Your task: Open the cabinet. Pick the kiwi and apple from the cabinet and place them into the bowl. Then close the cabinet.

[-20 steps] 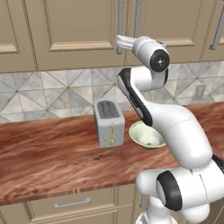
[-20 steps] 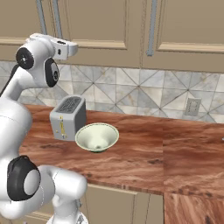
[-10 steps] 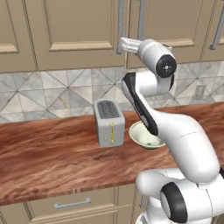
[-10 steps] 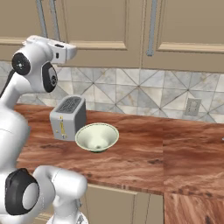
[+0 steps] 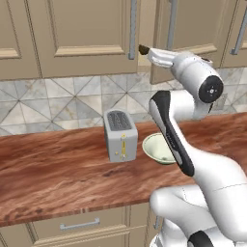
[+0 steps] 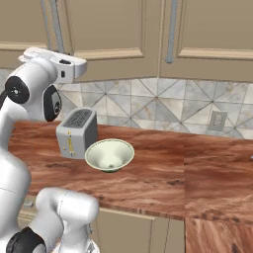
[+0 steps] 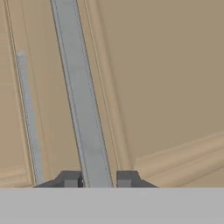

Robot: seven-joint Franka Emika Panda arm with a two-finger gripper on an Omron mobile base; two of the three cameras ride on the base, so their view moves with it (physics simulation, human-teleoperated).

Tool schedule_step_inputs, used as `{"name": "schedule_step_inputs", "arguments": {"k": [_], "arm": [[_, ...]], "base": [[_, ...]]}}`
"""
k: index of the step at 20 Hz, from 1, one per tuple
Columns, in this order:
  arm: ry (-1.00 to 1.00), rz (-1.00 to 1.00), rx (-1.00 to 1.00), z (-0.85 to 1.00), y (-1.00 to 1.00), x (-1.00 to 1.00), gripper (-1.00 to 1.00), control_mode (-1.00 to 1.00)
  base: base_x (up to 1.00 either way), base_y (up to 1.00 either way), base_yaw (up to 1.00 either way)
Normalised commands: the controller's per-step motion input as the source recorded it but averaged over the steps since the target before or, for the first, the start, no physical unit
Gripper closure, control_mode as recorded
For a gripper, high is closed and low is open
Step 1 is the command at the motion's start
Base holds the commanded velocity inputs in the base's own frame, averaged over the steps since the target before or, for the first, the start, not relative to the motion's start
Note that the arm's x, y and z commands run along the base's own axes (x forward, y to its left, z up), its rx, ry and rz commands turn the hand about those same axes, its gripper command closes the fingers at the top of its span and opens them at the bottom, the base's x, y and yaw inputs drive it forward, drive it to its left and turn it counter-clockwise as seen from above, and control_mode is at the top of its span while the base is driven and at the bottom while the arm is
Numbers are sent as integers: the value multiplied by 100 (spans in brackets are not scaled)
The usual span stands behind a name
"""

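Observation:
The cabinet (image 5: pixel 77 34) is the tan upper unit whose two doors meet at long silver bar handles. My gripper (image 5: pixel 143 49) is raised to the gap between the doors, and in the hand view it (image 7: pixel 98 179) is shut on a handle (image 7: pixel 83 100) that runs up between the fingertips. The right door (image 5: pixel 202 29) stands slightly ajar, its inner edge swung out from the left door. On the counter below sits the pale cream-green bowl (image 5: pixel 159 147) (image 6: pixel 109 154) with nothing in it. The kiwi shows in the gap between the doors; the apple is hidden.
A silver toaster (image 5: pixel 120 135) (image 6: pixel 76 131) stands just left of the bowl on the wooden counter (image 5: pixel 53 178). Behind it runs a tiled backsplash with a wall outlet (image 6: pixel 216 121). More closed tan doors (image 6: pixel 217 29) continue to the right, and a drawer front (image 5: pixel 79 224) sits under the counter.
My hand has drawn back and to the right while gripping the handle. The right door has swung out a little from its closed position. Bowl and toaster have stayed put.

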Motion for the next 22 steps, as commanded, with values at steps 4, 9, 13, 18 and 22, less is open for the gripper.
{"name": "schedule_step_inputs", "arguments": {"k": [4, 9, 13, 18, 22], "arm": [[-6, 8, 2, 29, -81, -89, 100, -100], [-7, 12, 6, 31, -89, -81, 100, -100], [-6, 14, 7, 30, -94, -72, 100, -100], [-4, 15, 9, 35, -97, -58, 100, -100], [0, 13, 11, 42, -88, -39, 100, -100]], "base": [[0, 0, 0], [0, 0, 0], [0, 0, 0], [0, 0, 0], [0, 0, 0]]}}
